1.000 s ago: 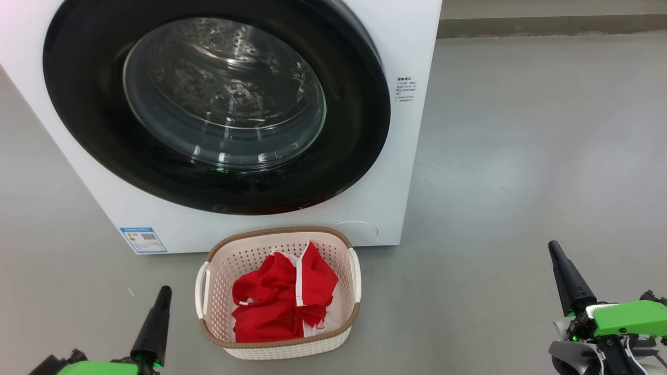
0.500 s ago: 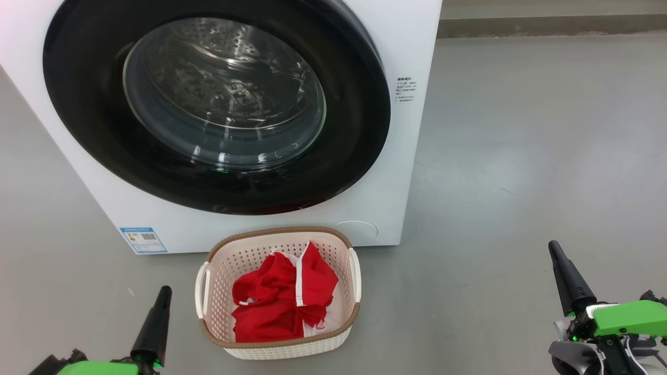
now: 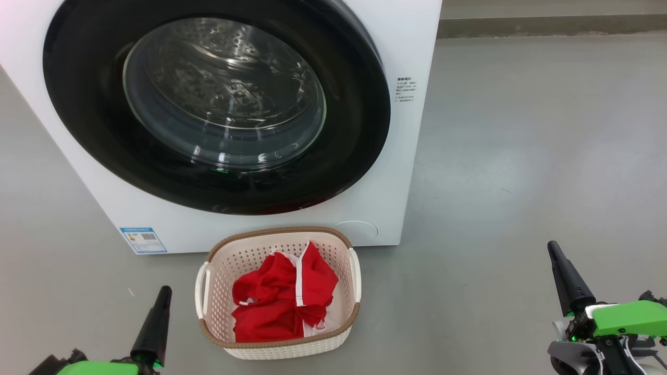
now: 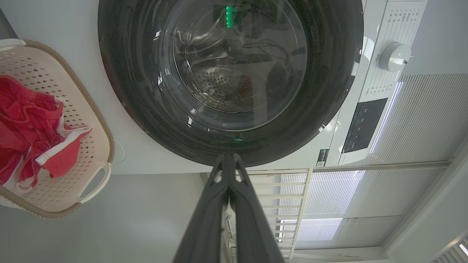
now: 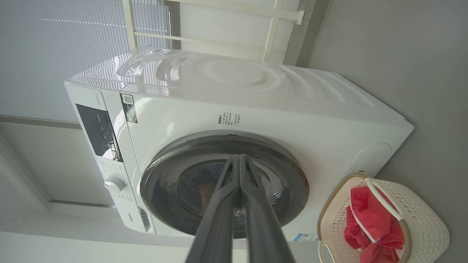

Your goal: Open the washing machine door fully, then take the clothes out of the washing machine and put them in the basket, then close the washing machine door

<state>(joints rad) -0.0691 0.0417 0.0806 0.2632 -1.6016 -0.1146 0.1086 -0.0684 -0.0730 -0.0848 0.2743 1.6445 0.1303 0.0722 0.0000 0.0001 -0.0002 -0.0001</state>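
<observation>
Looks pretty much wrapped up: the washing machine door (image 3: 219, 99) fills the upper left of the head view, flush on the washing machine (image 3: 401, 172). The clothes (image 3: 276, 299) sit piled in the basket (image 3: 279, 230) at bottom centre. The left gripper (image 3: 164, 291), lower left, and the right gripper (image 3: 552, 247), lower right, both have fingers pressed together, holding nothing. Only worry: I can't tell if the door is actually latched, so it might swing out and bump the basket parked just below it.
</observation>
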